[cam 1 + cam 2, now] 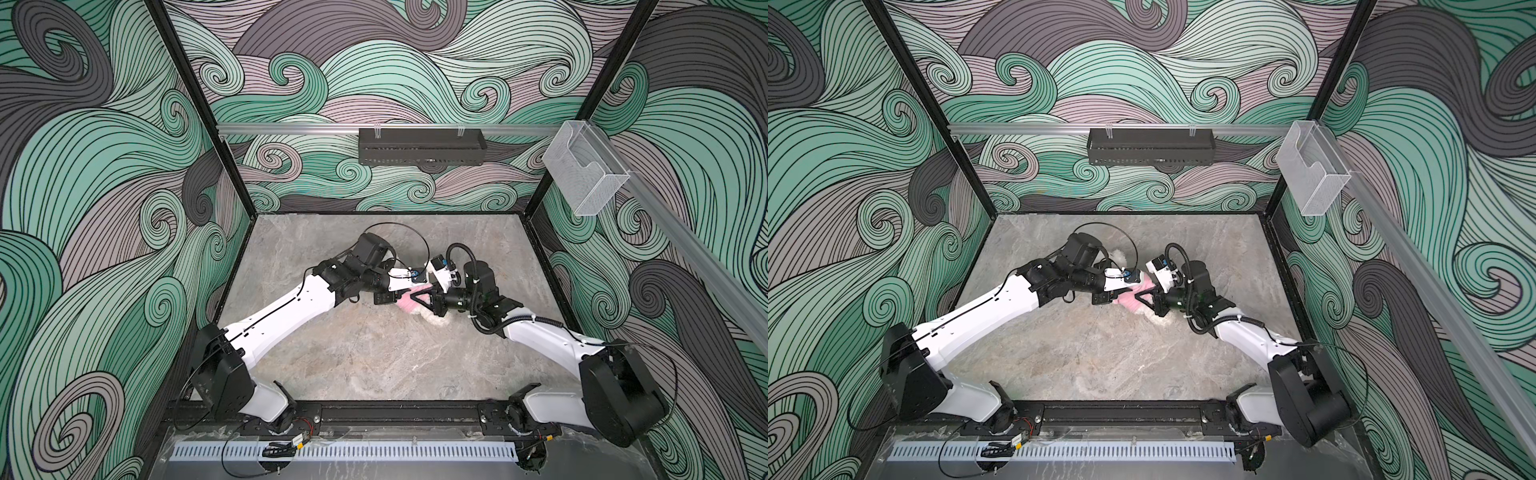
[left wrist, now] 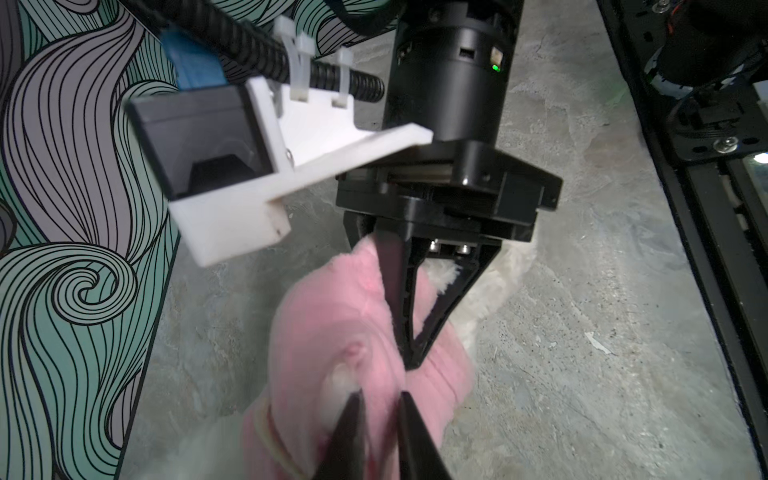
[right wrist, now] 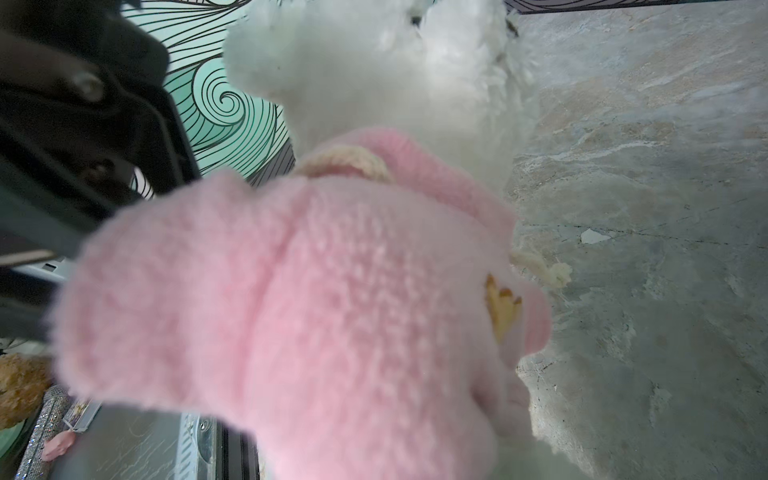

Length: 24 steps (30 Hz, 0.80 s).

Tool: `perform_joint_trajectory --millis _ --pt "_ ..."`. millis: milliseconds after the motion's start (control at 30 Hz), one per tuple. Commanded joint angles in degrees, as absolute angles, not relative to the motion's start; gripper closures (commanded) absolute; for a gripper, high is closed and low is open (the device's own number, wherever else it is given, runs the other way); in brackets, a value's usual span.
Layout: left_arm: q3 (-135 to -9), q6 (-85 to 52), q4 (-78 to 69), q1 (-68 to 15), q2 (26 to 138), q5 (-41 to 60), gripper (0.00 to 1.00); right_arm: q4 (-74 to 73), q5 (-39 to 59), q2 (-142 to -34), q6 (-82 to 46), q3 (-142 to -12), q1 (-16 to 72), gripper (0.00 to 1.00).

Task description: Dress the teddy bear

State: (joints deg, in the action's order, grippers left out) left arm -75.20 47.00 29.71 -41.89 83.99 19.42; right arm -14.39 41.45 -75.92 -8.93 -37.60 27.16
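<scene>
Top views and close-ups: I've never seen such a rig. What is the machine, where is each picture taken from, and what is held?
Two robot arms, the left arm and the right arm, stand at a grey table's near edge. Both top views look down from overhead; each close-up comes from a camera on one arm's wrist. On the table lies a white teddy bear with a pink shirt partly over it. The right arm's jaws are shut on the shirt; the left arm's jaws seem to pinch it too.
</scene>
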Motion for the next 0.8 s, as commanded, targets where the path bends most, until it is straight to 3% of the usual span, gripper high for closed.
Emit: perform_joint_trajectory --millis 0,367,767 --pt "-79.2 47.2 33.1 -41.6 84.8 18.8 0.80 -15.5 41.9 -76.0 -6.9 -39.6 27.5 1.00" --pt "-83.6 51.7 37.8 -41.6 89.5 17.3 0.86 -15.4 41.8 -75.5 -7.0 -39.8 27.8 1.00" --pt "-78.7 53.8 34.0 -41.6 84.0 21.9 0.84 -15.4 41.4 -76.2 -7.4 -40.2 27.8 1.00"
